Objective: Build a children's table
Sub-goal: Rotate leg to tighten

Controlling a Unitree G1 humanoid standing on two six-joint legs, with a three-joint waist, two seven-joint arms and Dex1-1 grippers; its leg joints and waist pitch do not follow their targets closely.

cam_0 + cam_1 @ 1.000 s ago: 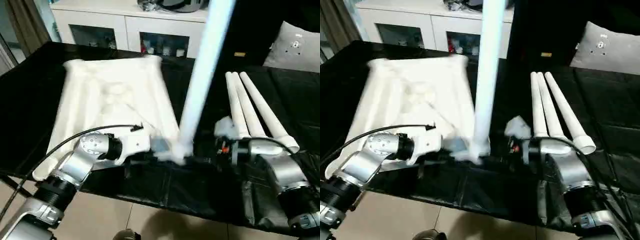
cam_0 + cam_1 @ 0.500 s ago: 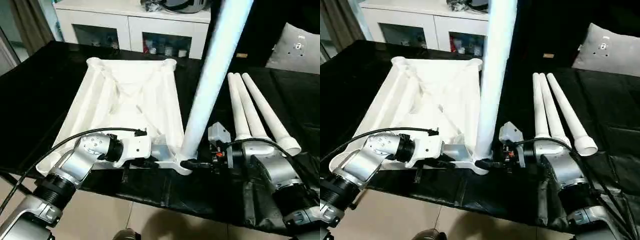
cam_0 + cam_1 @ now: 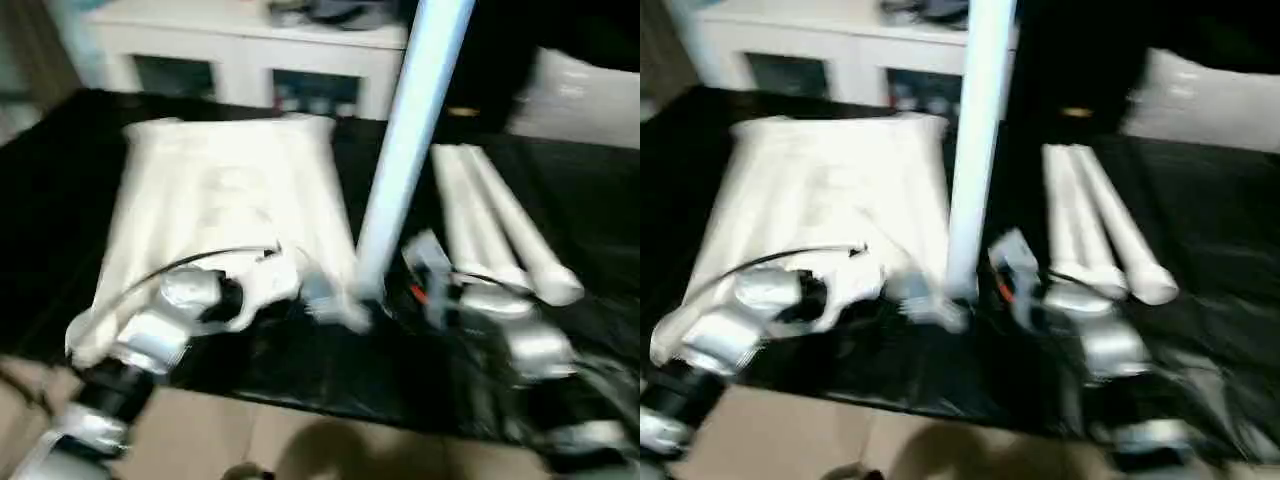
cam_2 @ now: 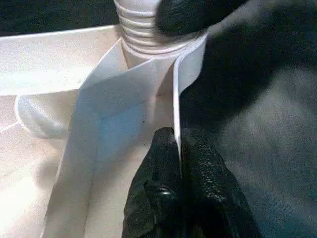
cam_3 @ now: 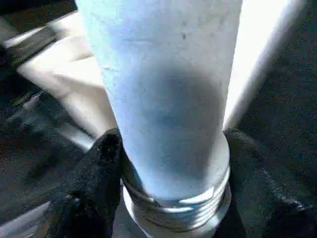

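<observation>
Black cloth covers the work surface [image 3: 60,180], with the white tabletop [image 3: 225,195] lying upside down on it. Left gripper [image 4: 179,153] is pinched shut on the tabletop's thin edge wall. Right gripper [image 5: 171,163] hugs the threaded base of an upright leg [image 3: 405,150] at the corner socket. Spare legs [image 3: 495,225] lie alongside.
</observation>
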